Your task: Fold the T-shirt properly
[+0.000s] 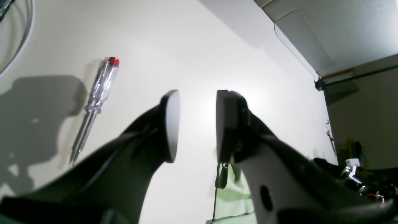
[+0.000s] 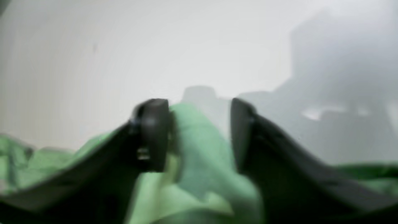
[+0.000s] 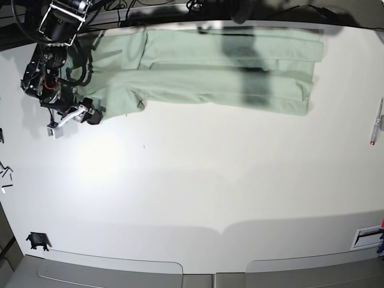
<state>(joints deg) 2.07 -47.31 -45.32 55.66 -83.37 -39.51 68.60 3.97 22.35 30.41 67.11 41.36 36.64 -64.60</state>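
While the right arm works at one end of the cloth, this is how things lie:

Right pincer (image 2: 199, 133): its jaws stand apart with a ridge of green cloth rising between them. One pad looks pressed against the cloth and the other stands a little off it. The wrist view is too blurred to tell whether the cloth is truly gripped.

T-shirt (image 3: 210, 75): pale mint green, folded into a long band along the far edge of the worktop (image 3: 198, 180). One end lies bunched under and around the right pincer, and the rest stretches well away from it.

Left pincer (image 1: 197, 126): jaws clearly parted, only bare worktop showing between the pads, nothing in its hold. It hangs above the white surface, and it cannot be made out in the base view.

T-shirt relative to left pincer: an edge of green cloth shows just below and behind the pads, close to the arm, not between them.

Screwdriver (image 1: 96, 102): clear handle with a red cap, lying flat on the worktop off to one side of the left pincer, well apart from the pads and from the cloth.
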